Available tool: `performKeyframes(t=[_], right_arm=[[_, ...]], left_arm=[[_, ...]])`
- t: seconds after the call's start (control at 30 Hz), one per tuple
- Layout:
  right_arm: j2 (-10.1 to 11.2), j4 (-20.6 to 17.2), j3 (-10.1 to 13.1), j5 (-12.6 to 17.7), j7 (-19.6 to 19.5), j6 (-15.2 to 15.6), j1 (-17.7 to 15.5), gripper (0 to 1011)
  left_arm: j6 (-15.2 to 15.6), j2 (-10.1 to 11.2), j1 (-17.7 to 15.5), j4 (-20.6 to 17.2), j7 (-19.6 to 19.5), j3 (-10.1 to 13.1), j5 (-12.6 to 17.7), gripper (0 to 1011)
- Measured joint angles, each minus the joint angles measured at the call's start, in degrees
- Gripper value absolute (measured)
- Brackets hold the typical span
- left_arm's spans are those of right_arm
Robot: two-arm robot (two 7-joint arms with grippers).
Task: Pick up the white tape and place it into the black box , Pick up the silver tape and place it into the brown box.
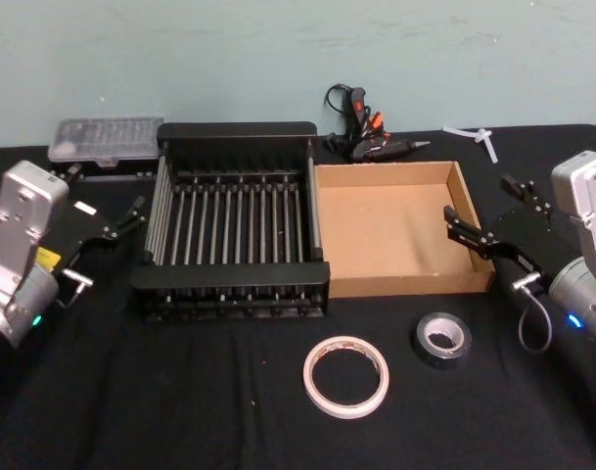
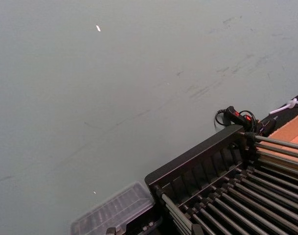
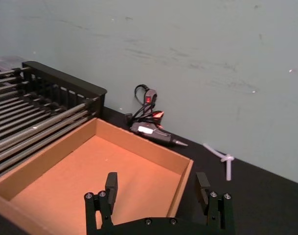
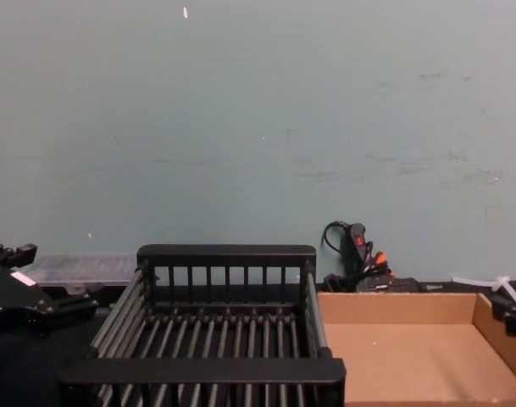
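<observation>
Before the black box, flat white tape.

— What do we have at the back, around twelve o'clock?

— We see a black glue gun with orange-red parts and a coiled cord, lying against the pale green wall. In the chest view we find the glue gun low against that wall too.

— And toward ten o'clock?

— We make out a clear plastic case, flat on the black tablecloth, close to the wall.

— Anything at two o'clock?

— We spot a small white plastic piece with crossed arms, well apart from the glue gun. We also catch that piece in the right wrist view.
</observation>
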Motion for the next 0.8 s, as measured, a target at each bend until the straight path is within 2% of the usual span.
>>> performKeyframes(t=[0.17,0.8], right_arm=[[0.2,-2.9,1.5,1.9,1.6,1.9,-2.3,1000],[1.3,-11.1,6.2,4.6,3.7,5.5,-11.8,1000]], left_arm=[[0.0,0.0,0.0,0.0,0.0,0.0,0.0,1001],[0.0,0.0,0.0,0.0,0.0,0.0,0.0,1001]])
